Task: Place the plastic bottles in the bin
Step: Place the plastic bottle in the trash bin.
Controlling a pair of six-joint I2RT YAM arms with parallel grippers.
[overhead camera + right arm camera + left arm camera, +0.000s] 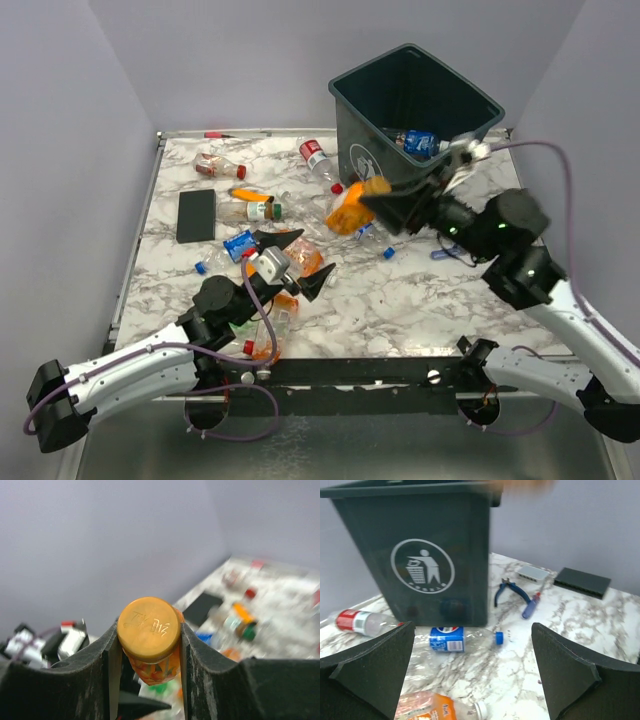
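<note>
The dark green-grey bin (352,96) stands at the back right; a blue-labelled bottle (418,143) lies inside it. My right gripper (385,205) is shut on an orange bottle (352,210), held in the air just left of the bin's front; in the right wrist view its orange cap (149,629) sits between my fingers (200,670). My left gripper (295,262) is open and empty above the table's middle-left. In the left wrist view it faces the bin (420,550), with a blue-labelled bottle (455,639), an orange bottle (435,707) and a red-labelled bottle (357,621) lying before it.
Several more bottles lie across the left half of the table (430,300). A flat black pad (196,215) lies at the left. Blue-handled pliers (512,591), a blue screwdriver (530,606), a grey box (532,572) and a black box (582,581) lie right of the bin.
</note>
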